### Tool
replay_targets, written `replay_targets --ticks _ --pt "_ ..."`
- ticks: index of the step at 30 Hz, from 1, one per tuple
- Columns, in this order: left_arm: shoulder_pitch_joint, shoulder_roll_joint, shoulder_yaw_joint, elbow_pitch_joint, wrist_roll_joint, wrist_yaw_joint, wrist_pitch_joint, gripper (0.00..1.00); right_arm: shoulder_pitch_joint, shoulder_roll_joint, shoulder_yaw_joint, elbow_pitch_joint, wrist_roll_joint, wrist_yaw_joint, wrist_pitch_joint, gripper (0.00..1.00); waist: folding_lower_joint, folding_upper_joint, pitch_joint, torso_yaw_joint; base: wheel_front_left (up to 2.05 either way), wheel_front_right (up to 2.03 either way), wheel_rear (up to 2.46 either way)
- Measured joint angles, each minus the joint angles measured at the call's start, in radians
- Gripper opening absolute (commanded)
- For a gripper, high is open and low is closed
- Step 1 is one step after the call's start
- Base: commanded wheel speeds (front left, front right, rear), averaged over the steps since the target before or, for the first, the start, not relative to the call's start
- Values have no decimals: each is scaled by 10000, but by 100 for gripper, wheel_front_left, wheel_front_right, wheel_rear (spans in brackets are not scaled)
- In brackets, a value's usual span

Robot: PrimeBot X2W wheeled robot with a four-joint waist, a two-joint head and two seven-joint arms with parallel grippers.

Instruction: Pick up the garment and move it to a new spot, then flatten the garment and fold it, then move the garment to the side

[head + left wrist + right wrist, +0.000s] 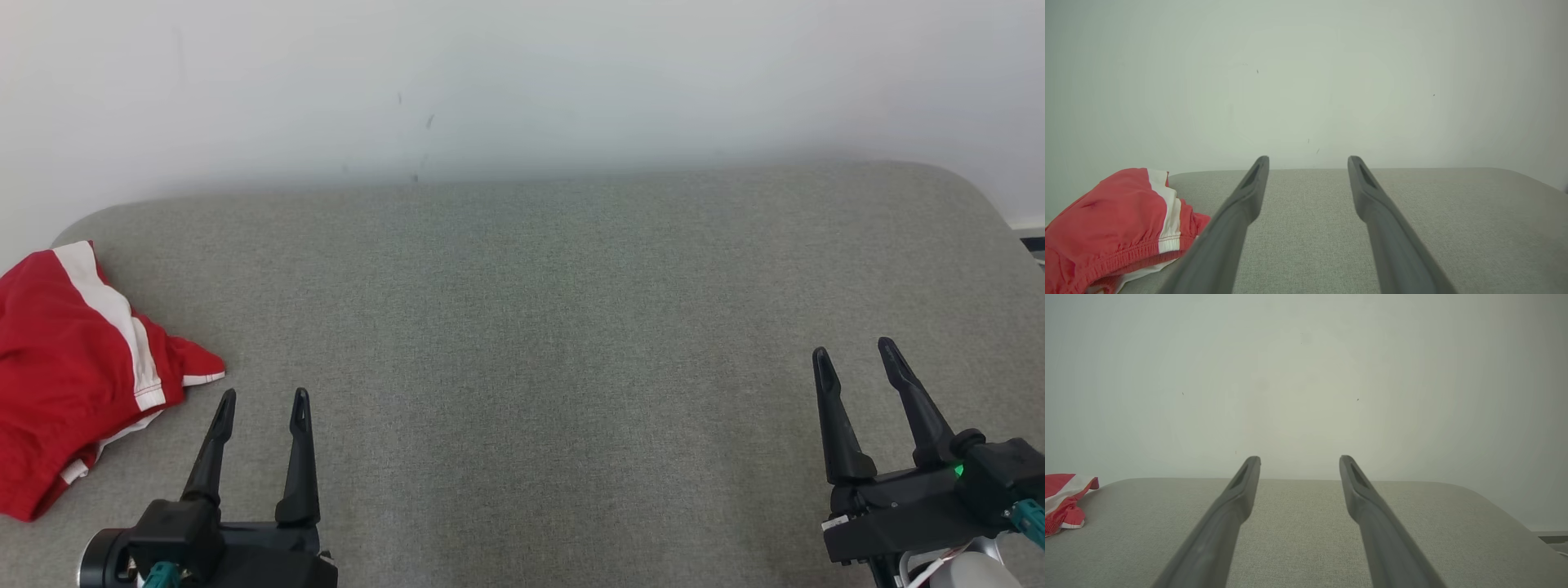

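Observation:
The garment [73, 367] is a pair of red shorts with white side stripes, lying bunched at the far left edge of the grey padded surface [539, 327]. It also shows at the lower left of the left wrist view as the garment [1114, 228], and small at the left edge of the right wrist view as the garment [1063, 498]. My left gripper [263, 398] stands open just to the right of the shorts, holding nothing. At the lower right my right gripper [856, 351] is open too, far from the cloth, with nothing between its fingers.
A pale wall [522, 82] rises directly behind the grey surface. The surface has rounded far corners, and its right edge [1008, 229] drops off near a dark strip low on the wall.

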Motion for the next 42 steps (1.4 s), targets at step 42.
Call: replay_targets --ticks 42 --pt "-66 -410 594 830 -56 -349 -38 100 196 408 -67 -23 -174 575 -2 100 0 0 121 1436 0 0 0"
